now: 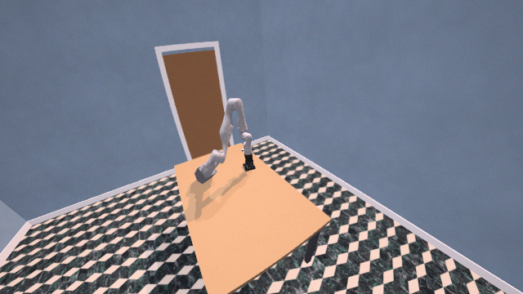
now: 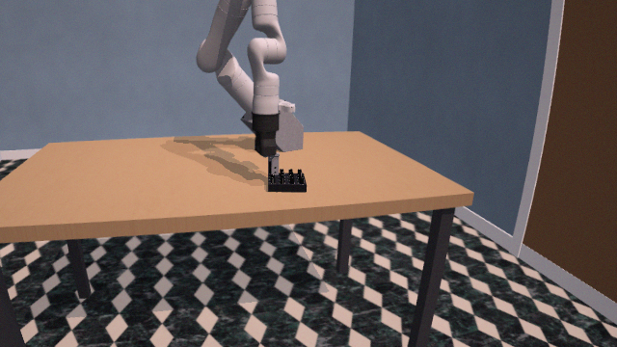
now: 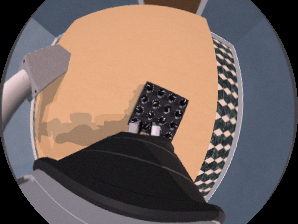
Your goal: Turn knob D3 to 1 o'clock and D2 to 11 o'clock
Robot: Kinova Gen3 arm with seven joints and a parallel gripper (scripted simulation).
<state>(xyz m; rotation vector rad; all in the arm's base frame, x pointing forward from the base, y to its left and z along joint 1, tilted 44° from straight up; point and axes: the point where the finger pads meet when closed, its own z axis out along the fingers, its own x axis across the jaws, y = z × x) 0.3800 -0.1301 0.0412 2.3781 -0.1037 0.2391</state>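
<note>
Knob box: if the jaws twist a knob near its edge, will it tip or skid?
The knob box looks low and wide on the table, so tipping seems unlikely. It is small against the gripper, so probably light; it may skid or turn. The gripper sits at one edge, so twisting there could swing the box.
</note>
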